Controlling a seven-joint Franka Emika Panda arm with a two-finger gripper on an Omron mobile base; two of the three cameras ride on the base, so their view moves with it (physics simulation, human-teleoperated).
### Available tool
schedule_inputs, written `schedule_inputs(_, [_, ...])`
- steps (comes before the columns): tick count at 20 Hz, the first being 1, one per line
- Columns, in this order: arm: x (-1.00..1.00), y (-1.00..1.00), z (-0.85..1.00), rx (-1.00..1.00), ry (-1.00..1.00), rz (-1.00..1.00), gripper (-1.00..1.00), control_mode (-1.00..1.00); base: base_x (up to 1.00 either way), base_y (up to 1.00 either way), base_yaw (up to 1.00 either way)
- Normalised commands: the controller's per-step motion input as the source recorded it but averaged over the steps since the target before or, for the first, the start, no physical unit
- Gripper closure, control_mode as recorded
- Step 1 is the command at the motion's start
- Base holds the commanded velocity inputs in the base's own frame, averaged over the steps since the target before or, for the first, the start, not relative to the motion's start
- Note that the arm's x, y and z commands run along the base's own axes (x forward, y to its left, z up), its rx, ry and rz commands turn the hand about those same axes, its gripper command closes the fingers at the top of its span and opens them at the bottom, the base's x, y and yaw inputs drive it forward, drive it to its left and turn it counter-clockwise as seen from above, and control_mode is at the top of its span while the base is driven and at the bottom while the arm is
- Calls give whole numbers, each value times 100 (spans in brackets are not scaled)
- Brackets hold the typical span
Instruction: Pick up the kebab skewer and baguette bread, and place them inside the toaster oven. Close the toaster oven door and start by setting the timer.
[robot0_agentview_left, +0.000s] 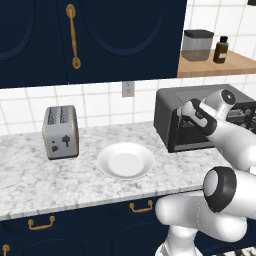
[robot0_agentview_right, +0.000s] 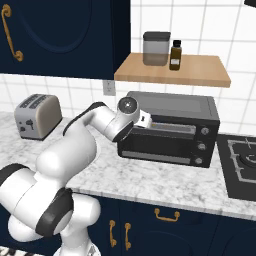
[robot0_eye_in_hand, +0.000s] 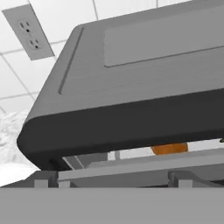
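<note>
Peering under the toaster oven (robot0_eye_in_hand: 131, 87) top, the spread hand's camera catches the baguette bread (robot0_eye_in_hand: 169, 148) inside.

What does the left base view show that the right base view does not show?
Left base view: a white plate on the marble counter. Right base view: the oven's three knobs and a stove burner. Both share the toaster oven, the silver toaster, the shelf with a canister and a brown bottle, and the arm.

Baguette bread (robot0_eye_in_hand: 169, 149) in toaster oven (robot0_agentview_right: 172, 107) (plate (robot0_agentview_left: 125, 160) to its left).
</note>
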Motion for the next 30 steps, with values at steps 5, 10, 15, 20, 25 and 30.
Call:
schedule_inputs(5, [32,15,0,-4,0,0,-100,-100,0,0,0])
schedule_inputs(10, [45,24,-25,-3,0,0,-100,-100,0,0,0])
schedule_inputs(15, [30,17,-33,-1,-4,0,-100,-100,0,0,0])
schedule_inputs(20, [7,2,36,-1,0,0,-100,-100,0,0,0])
schedule_inputs(25, [-16,0,81,-4,3,1,-100,-100,0,0,0])
schedule_inputs(30, [-25,-2,67,-6,1,1,-100,-100,0,0,0])
